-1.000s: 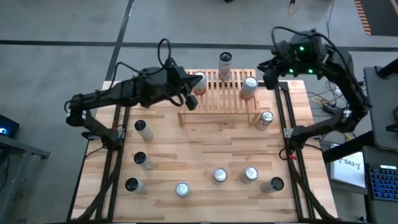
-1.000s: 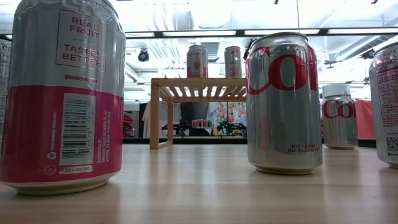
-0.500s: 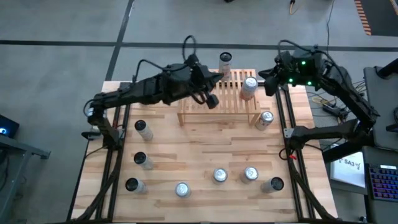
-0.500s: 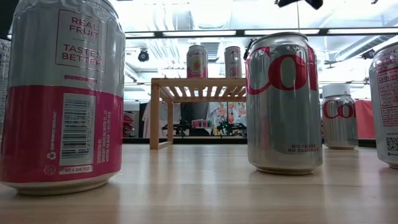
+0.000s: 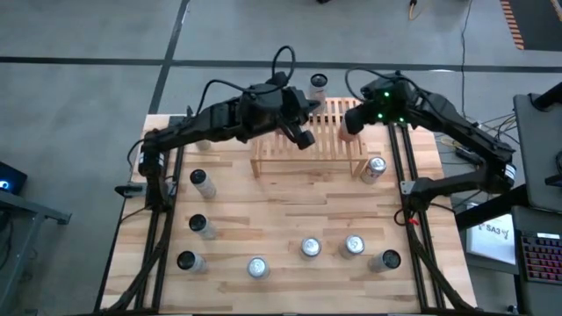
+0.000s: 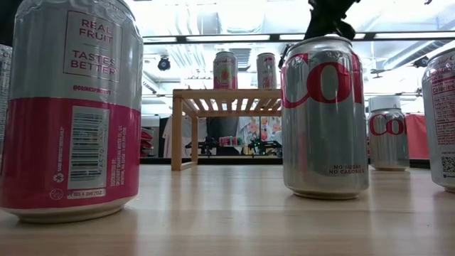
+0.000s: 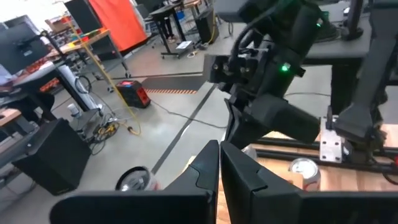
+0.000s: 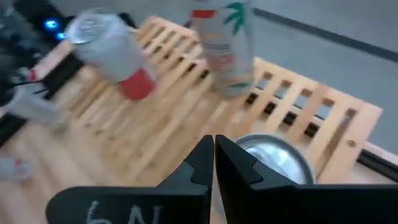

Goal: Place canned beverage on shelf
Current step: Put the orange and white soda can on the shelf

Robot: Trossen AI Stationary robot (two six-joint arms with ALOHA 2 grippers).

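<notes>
Three cans [image 8: 224,46] stand on the shelf [image 5: 307,145] at the bench's [image 5: 281,219] far edge. My right tool [image 8: 214,158], fingers together and empty, hangs just over one can near the shelf's right end. My left tool [image 5: 305,139], also shut, hovers above the shelf's middle. Either could knock a can over.

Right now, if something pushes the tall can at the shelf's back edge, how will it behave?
Likely tips: the tall can stands upright and narrow on the slatted shelf. So near the edge, it may fall off, then roll.
</notes>
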